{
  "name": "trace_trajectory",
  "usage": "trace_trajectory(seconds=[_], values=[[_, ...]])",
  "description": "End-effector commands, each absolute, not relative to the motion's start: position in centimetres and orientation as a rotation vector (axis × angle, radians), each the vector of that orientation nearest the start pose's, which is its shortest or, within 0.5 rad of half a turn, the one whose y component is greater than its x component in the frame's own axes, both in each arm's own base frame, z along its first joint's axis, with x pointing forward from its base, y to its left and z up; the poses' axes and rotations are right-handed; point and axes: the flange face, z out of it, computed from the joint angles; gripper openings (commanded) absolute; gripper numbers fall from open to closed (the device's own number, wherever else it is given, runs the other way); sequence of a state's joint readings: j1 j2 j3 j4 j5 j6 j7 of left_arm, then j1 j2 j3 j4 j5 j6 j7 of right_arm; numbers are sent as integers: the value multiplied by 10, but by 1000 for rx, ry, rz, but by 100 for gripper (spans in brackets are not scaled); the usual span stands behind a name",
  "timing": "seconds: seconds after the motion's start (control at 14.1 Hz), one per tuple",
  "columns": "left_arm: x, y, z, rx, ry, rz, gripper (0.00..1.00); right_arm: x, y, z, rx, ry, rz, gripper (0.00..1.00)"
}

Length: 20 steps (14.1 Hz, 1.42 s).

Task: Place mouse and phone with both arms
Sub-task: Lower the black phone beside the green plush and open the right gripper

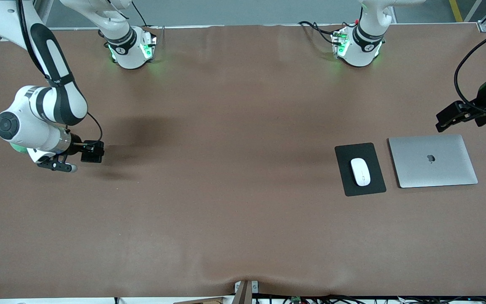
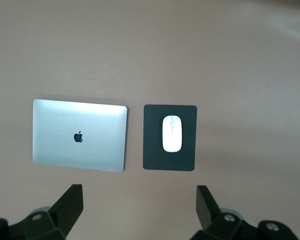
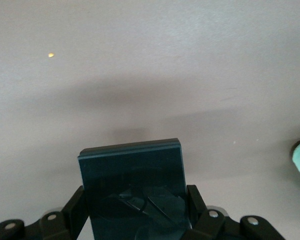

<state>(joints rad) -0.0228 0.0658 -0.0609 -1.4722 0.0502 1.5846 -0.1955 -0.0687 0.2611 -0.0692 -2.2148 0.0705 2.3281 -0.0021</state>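
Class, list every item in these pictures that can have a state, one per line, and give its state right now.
Mouse: lying flat on the mouse pad, untouched.
Laptop: lid closed, flat beside the pad.
Phone: clamped in the right end effector, over bare table at the right arm's end.
Left end effector: open, empty, above the laptop's end of the table.

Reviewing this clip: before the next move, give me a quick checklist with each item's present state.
1. Mouse set on the mouse pad: ok.
2. Phone held in the right gripper, fingers shut on both its sides: ok.
3. Phone placed on the table: not ok, it is held over the right arm's end.
4. Left gripper open and holding nothing, above table near the laptop: ok.
5. Where the phone should go: cannot tell.
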Motion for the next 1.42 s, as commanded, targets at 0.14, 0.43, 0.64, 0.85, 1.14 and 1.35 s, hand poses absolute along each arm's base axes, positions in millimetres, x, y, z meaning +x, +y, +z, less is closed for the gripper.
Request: trace_trajectory(seconds=[0.14, 0.43, 0.64, 0.85, 1.14, 1.35], values=[[563, -42, 638, -3095, -144, -57, 100, 516, -96, 231, -3088, 235, 202, 0], [562, -42, 633, -3094, -144, -40, 100, 510, -105, 211, -3096, 192, 185, 0], [562, -42, 634, -3103, -144, -41, 100, 507, -113, 198, -3099, 157, 176, 0], [562, -39, 637, -3115, -104, -47, 100, 502, -113, 190, -3101, 158, 174, 0], [563, -37, 636, -3115, -92, -42, 100, 498, -117, 185, -3097, 175, 192, 12], [562, -40, 630, -3113, -76, 10, 100, 496, -119, 183, -3091, 181, 217, 100]])
